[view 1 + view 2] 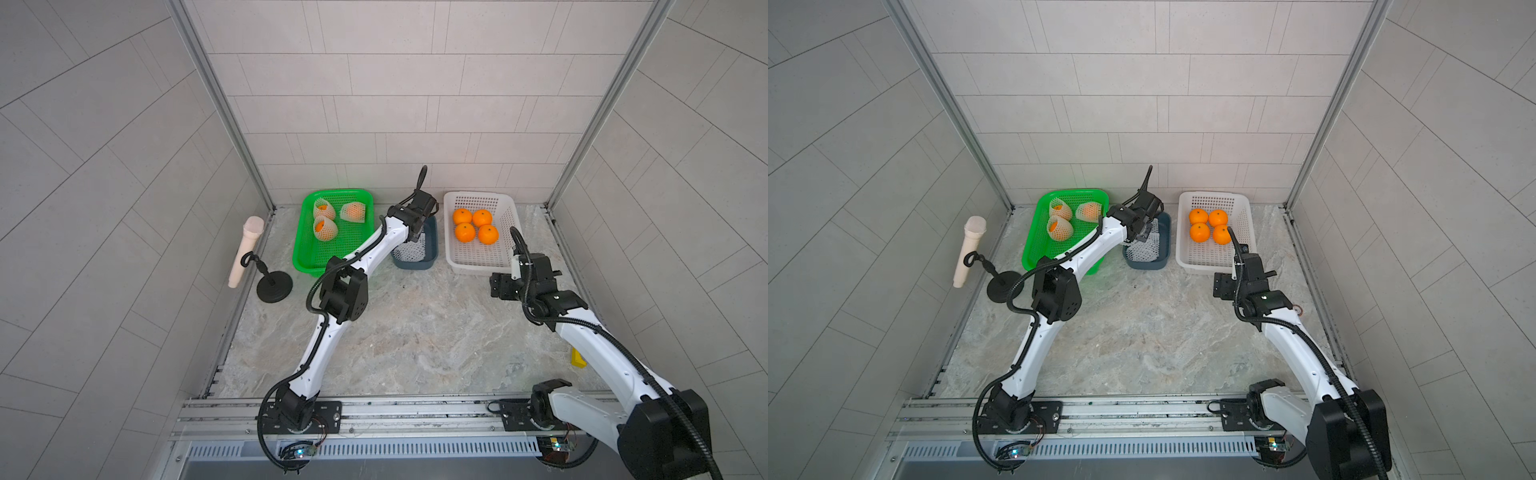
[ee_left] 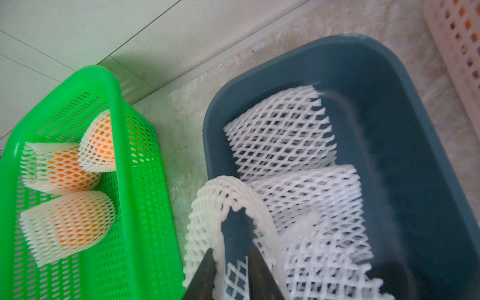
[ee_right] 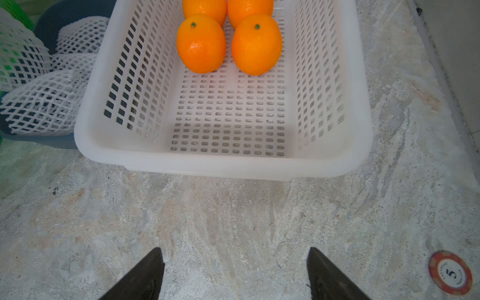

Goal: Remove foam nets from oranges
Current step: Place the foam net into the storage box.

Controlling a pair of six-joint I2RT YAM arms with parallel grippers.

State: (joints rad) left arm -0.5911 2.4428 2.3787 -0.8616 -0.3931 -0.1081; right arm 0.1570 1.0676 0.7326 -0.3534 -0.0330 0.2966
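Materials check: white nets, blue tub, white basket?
Foam nets: probably soft matte foam; puffy strands, limp diamond lattice. Blue tub: smooth moulded plastic by its faint sheen and rounded rim. White basket: rigid, slightly translucent plastic with slotted walls.

bright even light, blurred wrist edges

Bright orange oranges (image 3: 200, 44), white diamond-lattice foam nets (image 2: 280, 135), green basket (image 2: 145, 155), slate-blue bin (image 2: 389, 104), white perforated basket (image 3: 226, 166)
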